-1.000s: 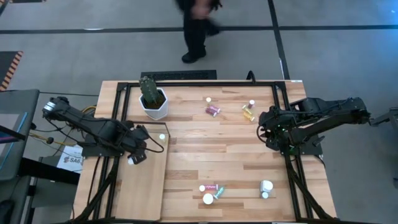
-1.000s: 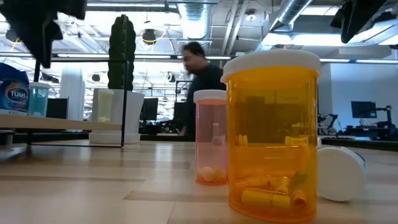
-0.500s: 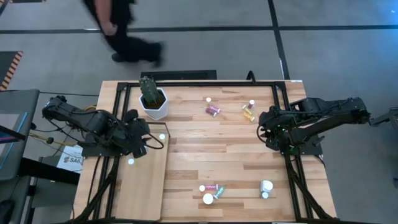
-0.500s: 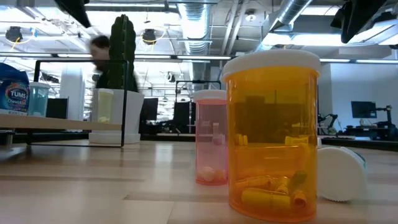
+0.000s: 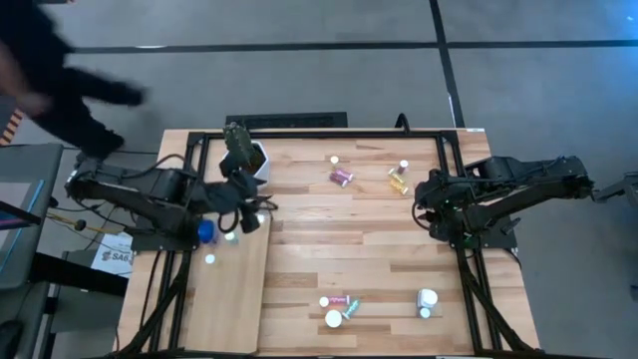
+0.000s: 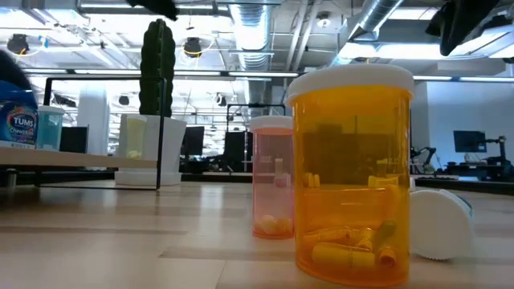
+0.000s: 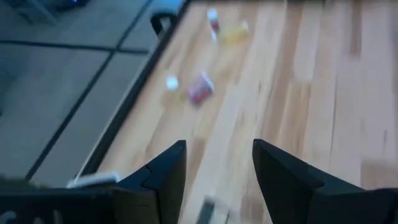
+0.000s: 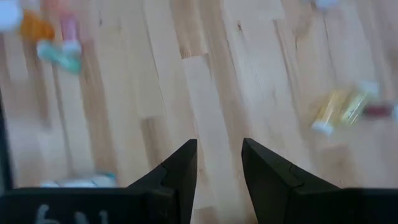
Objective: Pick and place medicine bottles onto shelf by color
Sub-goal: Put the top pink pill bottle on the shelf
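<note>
Medicine bottles lie scattered on the table. A pink one point(image 5: 342, 177) and an amber one point(image 5: 399, 181) are near the far edge. A pink-and-green cluster point(image 5: 345, 303) and white ones point(image 5: 427, 297) are near the front. A blue bottle point(image 5: 205, 232) and a white-capped one point(image 5: 210, 259) stand on the pale shelf point(image 5: 231, 299) at the left. My left gripper point(image 5: 249, 213) hangs open in the air beside the plant pot, over the shelf's far end, with nothing between its fingers point(image 7: 163, 171). My right gripper point(image 5: 436, 214) hangs open above the table's right side, holding nothing point(image 8: 219, 165).
A white hexagonal pot with a cactus point(image 5: 245, 160) stands at the far left, just behind my left gripper. A black frame point(image 5: 329, 133) runs around the table. A person point(image 5: 50, 70) moves on the floor beyond the far left corner. In the low view an amber bottle point(image 6: 353, 172) stands close.
My left gripper has risen from the shelf and swung toward the far edge and the plant pot, tipping up toward level and staying open. This uncovered the blue bottle on the shelf. The person beyond the table has walked to the left.
</note>
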Motion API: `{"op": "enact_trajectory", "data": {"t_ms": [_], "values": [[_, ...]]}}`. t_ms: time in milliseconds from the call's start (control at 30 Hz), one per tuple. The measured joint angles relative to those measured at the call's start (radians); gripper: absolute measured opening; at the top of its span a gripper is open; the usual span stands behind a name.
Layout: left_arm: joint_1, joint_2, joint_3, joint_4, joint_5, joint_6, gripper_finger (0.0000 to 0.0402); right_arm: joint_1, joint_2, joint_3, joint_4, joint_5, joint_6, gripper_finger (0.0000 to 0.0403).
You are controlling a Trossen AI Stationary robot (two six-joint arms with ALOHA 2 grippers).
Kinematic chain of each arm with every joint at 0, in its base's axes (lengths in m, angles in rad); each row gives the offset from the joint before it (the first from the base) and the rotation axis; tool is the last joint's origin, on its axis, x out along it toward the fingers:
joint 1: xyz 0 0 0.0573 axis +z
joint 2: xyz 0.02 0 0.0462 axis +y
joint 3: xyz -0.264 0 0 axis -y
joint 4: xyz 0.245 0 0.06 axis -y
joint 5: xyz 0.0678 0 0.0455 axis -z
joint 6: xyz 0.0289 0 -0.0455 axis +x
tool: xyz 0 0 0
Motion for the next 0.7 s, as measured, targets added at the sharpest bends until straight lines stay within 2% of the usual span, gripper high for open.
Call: {"op": "enact_trajectory", "data": {"t_ms": [67, 133, 333, 533, 600, 700], "values": [[0.018, 0.0, 0.0, 0.076, 0.0, 0.001, 0.0171, 0.0, 0.0, 0.0, 0.002, 0.0, -0.127, 0.015], [0.029, 0.0, 0.0, 0.137, -0.002, 0.001, 0.0171, 0.0, 0.0, 0.0, 0.009, 0.0, -0.189, 0.0149], [0.039, 0.0, 0.0, 0.297, -0.001, 0.014, 0.0171, 0.0, 0.0, 0.0, 0.115, 0.0, -0.194, 0.0145], [0.039, 0.0, 0.0, 0.442, -0.002, 0.015, 0.0171, -0.015, 0.0, 0.0, 0.346, 0.001, -0.202, 0.015], [0.039, 0.0, 0.0, 0.472, -0.002, 0.015, 0.0171, -0.044, 0.0, 0.0, 0.431, 0.04, -0.218, 0.0152], [0.039, 0.0, 0.0, 0.498, -0.002, 0.003, 0.0171, -0.107, 0.0, 0.0, 0.521, 0.204, -0.148, 0.0153]]}}
